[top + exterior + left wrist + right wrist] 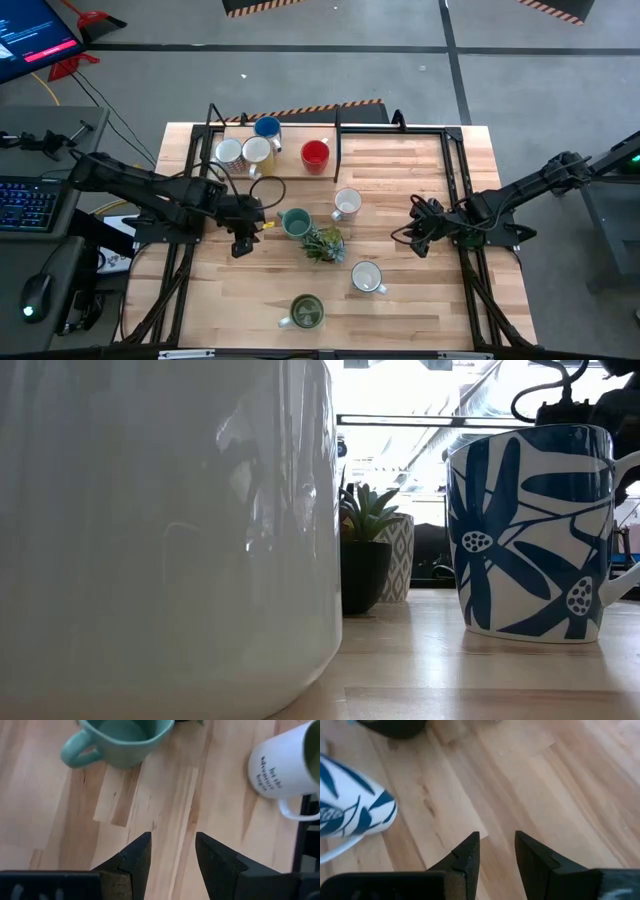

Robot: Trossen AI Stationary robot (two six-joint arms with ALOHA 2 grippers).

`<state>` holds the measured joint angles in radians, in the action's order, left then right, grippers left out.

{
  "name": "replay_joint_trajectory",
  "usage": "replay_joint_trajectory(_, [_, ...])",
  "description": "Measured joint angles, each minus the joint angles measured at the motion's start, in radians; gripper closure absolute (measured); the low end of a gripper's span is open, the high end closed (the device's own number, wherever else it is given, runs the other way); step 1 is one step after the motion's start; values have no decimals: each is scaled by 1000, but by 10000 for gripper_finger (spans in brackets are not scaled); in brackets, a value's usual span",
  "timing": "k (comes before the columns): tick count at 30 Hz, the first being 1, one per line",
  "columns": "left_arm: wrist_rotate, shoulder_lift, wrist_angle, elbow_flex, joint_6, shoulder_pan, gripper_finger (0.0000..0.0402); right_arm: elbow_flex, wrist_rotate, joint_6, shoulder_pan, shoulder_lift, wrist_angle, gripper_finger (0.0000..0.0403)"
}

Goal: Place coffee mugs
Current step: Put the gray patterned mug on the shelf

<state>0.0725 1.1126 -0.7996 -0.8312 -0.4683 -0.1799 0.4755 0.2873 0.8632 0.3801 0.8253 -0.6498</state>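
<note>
From above, we are seeing the left gripper (240, 243) hovering empty beside the teal mug (296, 222), the right gripper (419, 240) waiting mid-table. Its wrist view is showing jaws parted, nothing between them. Low down, a blue-patterned mug (528, 535) is standing upright.

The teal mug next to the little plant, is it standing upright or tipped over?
Upright. The high view looks straight down into the teal mug's round open mouth, and the left wrist view shows its rim facing up.

Robotics lab: hazard-taped floor (300, 5), monitor (30, 35)
</note>
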Motion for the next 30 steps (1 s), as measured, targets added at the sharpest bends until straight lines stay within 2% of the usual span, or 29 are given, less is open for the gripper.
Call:
replay_joint_trajectory(8, [-44,0,34,2,86,2,257,0,122,32,0,0,58,299])
replay_joint_trajectory(16, [-67,0,68,2,131,3,257,0,218,51,0,0,249,299])
replay_joint_trajectory(26, [-75,0,67,2,133,3,257,0,442,-225,-11,0,539,299])
replay_joint_trajectory(30, [-108,0,67,2,133,3,257,0,437,-305,-66,0,602,299])
